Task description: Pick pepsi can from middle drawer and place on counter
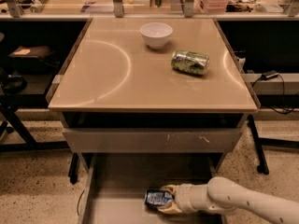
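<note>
The pepsi can (158,199), dark blue with light markings, lies on its side on the floor of the open middle drawer (117,190), a shallow grey tray pulled out below the counter. My gripper (166,199) reaches in from the lower right on a white arm, with its yellowish fingers (169,189) set above and below the can and touching it. The counter (107,73) is the wide glossy beige tabletop above.
A white bowl (156,34) stands at the counter's back middle. A shiny green can (189,62) lies on its side on the right of the counter. A closed grey drawer front (154,140) with orange scuffs sits above the open drawer. Table legs and cables stand on both sides.
</note>
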